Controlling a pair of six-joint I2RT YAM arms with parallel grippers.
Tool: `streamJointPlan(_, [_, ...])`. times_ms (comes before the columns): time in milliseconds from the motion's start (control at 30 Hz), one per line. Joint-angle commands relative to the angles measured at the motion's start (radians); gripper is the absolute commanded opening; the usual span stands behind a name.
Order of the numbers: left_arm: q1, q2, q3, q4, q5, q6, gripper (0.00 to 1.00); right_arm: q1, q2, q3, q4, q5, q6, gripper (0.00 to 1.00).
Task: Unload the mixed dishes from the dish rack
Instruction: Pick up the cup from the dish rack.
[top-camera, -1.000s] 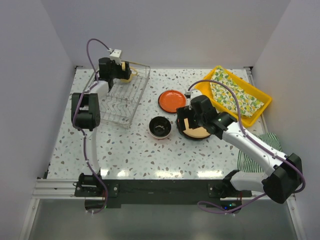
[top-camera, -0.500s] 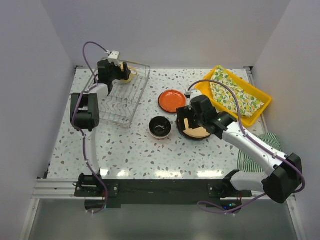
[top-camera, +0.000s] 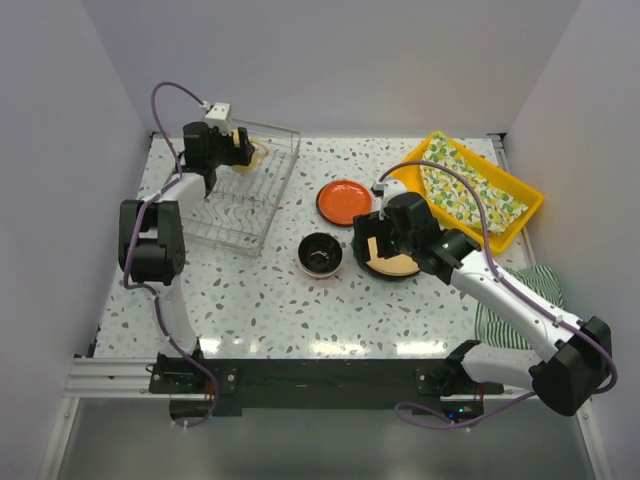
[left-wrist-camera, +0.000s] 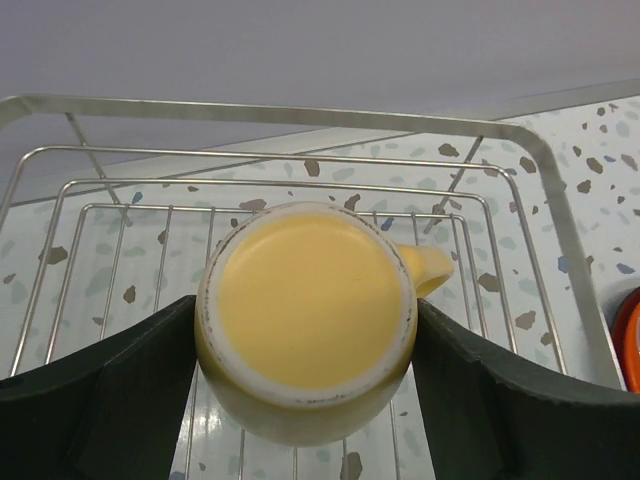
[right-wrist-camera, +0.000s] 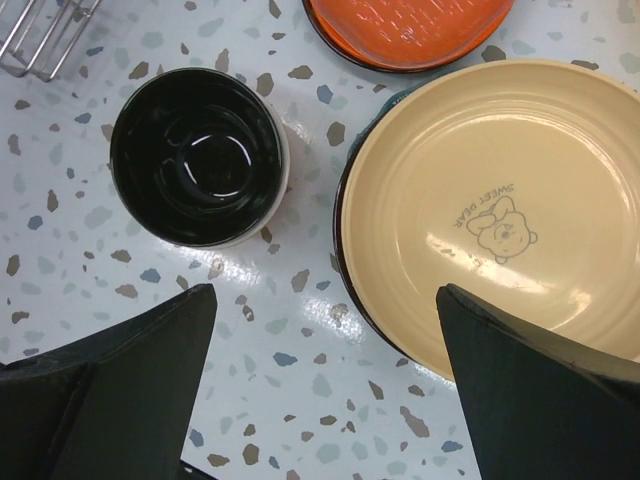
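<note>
Cream mug (left-wrist-camera: 305, 320) sits clamped in the left gripper (left-wrist-camera: 305, 345) at the dish rack's (top-camera: 262, 215) 12 o'clock end, while the right gripper (right-wrist-camera: 320, 375) hangs spread open over the cream-faced plate (right-wrist-camera: 500, 210), black bowl (right-wrist-camera: 197, 157) at its 9 o'clock.

The right gripper (right-wrist-camera: 322, 330) hangs over the speckled tabletop (right-wrist-camera: 290, 400) with its dark fingers (right-wrist-camera: 110, 385) spread wide and nothing between them. A black bowl (right-wrist-camera: 197, 157) stands upright near the table's middle. Just beside it, and apart from it, lies a dark-rimmed plate (right-wrist-camera: 500, 220) with a cream face bearing a small printed cartoon. Toward the far edge sits an orange plate (right-wrist-camera: 405, 30), and a corner of the wire dish rack (right-wrist-camera: 40, 35) shows toward the far-left corner.
</note>
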Motion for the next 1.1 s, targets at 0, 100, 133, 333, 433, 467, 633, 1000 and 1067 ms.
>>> streamJointPlan(0, [0.009, -0.179, -0.022, 0.046, -0.013, -0.028, 0.14, 0.004, -0.055, -0.026, 0.104, -0.062, -0.004, 0.96])
streamJointPlan(100, [0.009, -0.242, -0.050, 0.000, -0.027, -0.068, 0.11, 0.004, -0.066, -0.040, 0.152, -0.094, -0.001, 0.96])
streamJointPlan(133, [0.009, -0.258, -0.062, -0.003, -0.028, -0.100, 0.11, 0.004, -0.068, -0.045, 0.165, -0.102, 0.001, 0.96])
streamJointPlan(333, [0.009, -0.371, -0.122, -0.071, -0.005, -0.262, 0.05, 0.002, -0.038, -0.055, 0.316, -0.223, -0.001, 0.95])
streamJointPlan(433, [0.009, -0.422, -0.140, -0.106, 0.015, -0.356, 0.04, 0.004, -0.003, -0.045, 0.391, -0.268, 0.005, 0.94])
streamJointPlan(467, [0.009, -0.449, -0.151, -0.114, 0.028, -0.379, 0.04, 0.004, 0.004, -0.043, 0.429, -0.294, 0.010, 0.93])
streamJointPlan(633, [0.009, -0.511, -0.185, -0.129, 0.096, -0.555, 0.01, -0.002, 0.047, -0.045, 0.595, -0.357, 0.059, 0.90])
streamJointPlan(1000, [-0.007, -0.583, -0.294, -0.003, 0.245, -0.952, 0.01, -0.024, 0.311, 0.045, 0.989, -0.492, 0.180, 0.89])
streamJointPlan(1067, [-0.022, -0.589, -0.306, 0.018, 0.249, -0.999, 0.01, -0.024, 0.346, 0.075, 1.032, -0.512, 0.186, 0.88])
